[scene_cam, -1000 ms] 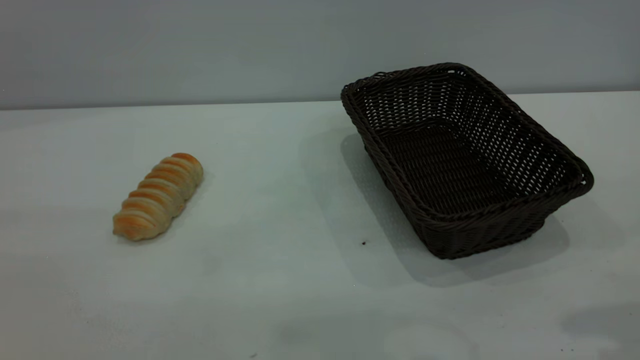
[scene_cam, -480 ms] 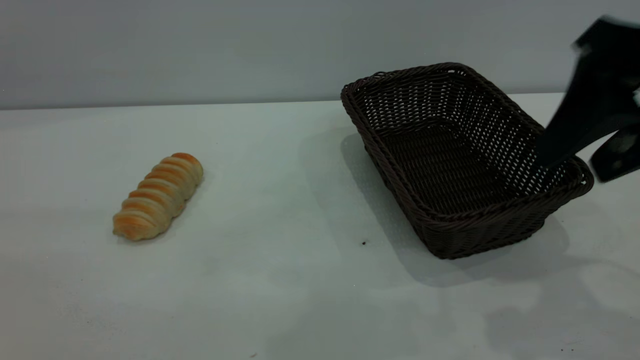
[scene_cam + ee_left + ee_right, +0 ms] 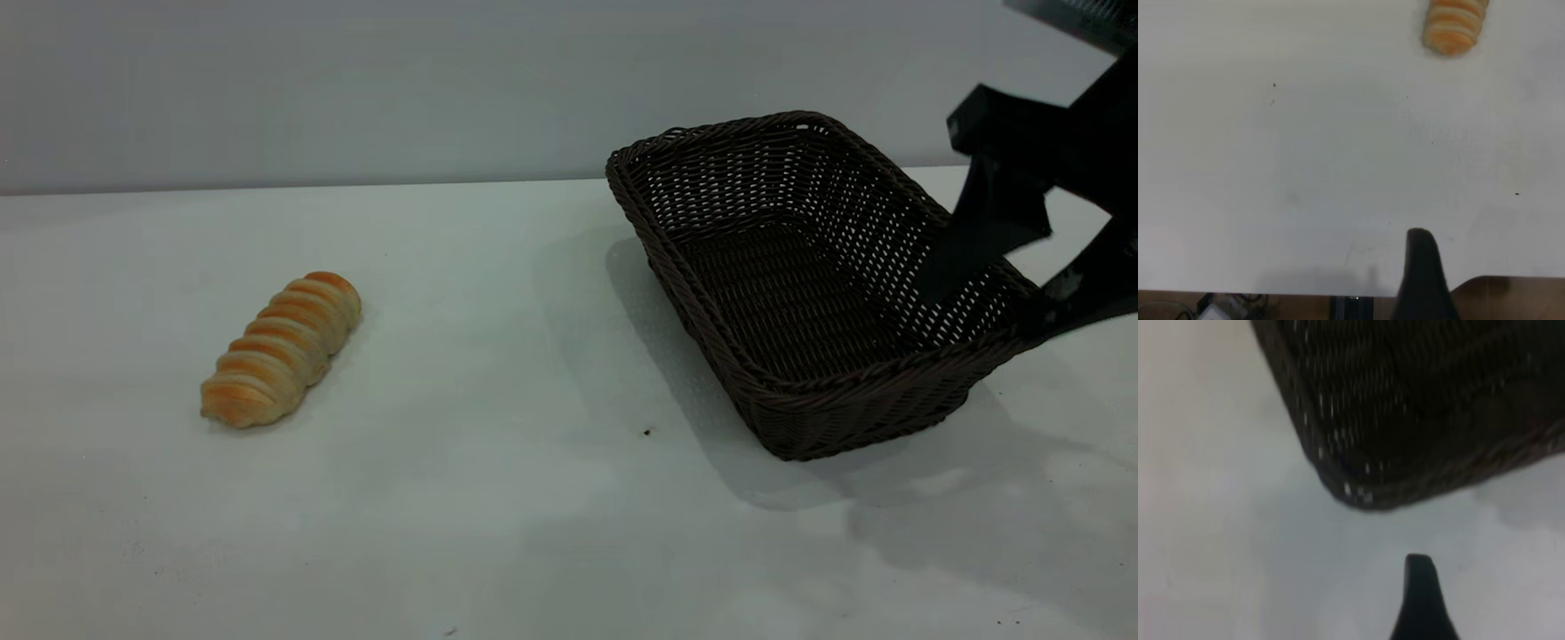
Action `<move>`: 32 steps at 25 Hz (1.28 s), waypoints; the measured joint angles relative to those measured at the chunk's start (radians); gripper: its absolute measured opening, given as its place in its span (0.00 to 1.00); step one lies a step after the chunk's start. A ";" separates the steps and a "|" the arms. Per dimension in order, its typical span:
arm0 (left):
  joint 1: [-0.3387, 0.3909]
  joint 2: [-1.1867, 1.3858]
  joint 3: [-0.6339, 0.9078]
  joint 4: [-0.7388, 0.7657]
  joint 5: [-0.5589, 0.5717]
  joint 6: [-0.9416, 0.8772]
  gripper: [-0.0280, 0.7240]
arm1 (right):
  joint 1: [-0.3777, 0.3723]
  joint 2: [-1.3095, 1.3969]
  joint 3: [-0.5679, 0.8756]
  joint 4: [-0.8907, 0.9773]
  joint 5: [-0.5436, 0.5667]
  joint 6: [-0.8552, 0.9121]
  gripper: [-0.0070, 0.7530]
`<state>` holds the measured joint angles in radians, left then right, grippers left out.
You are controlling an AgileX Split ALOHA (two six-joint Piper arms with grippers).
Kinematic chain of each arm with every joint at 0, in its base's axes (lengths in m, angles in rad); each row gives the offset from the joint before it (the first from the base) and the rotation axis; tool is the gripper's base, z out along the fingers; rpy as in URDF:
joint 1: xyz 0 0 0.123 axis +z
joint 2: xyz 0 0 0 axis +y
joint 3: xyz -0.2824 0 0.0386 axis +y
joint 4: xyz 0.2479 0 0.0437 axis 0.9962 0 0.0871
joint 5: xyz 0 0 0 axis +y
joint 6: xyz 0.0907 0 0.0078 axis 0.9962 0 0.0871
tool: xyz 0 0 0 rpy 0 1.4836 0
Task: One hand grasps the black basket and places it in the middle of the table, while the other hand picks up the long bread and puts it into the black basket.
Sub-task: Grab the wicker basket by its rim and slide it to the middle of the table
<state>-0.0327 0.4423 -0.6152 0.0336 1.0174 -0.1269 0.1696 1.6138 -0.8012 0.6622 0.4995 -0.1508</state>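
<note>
Now, right gripper (image 3: 1000, 284): spread wide, above the basket's right-hand rim, not yet around the wall; gripping nothing yet.
Likely reason: lined up to pinch the rim and drag.
Basket (image 3: 800, 293): right side of the table (image 3: 498, 533), empty.
Bread (image 3: 283, 348): far left, untouched.
Left gripper (image 3: 1425, 280): near table edge; spread.
Writing: none readable.

Wide white-grey table (image 3: 498, 498) bare between small golden-orange ridged loaf (image 3: 283, 348) at left and large dark woven wicker basket (image 3: 818, 284) at right; the two well apart. Loaf stands alone, open on all sides. Basket interior unobstructed except at right rim, where black right gripper (image 3: 987, 284) hovers above, not yet around the wall.
</note>
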 joint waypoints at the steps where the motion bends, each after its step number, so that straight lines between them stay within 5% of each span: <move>1: 0.000 0.000 0.000 0.000 0.000 0.000 0.80 | 0.000 0.000 0.000 0.007 -0.011 0.011 0.75; 32: 0.000 0.000 0.000 0.000 0.011 -0.004 0.80 | 0.000 0.311 -0.068 0.290 -0.178 0.013 0.75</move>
<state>-0.0327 0.4423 -0.6152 0.0336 1.0288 -0.1304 0.1696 1.9245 -0.8687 0.9518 0.3211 -0.1382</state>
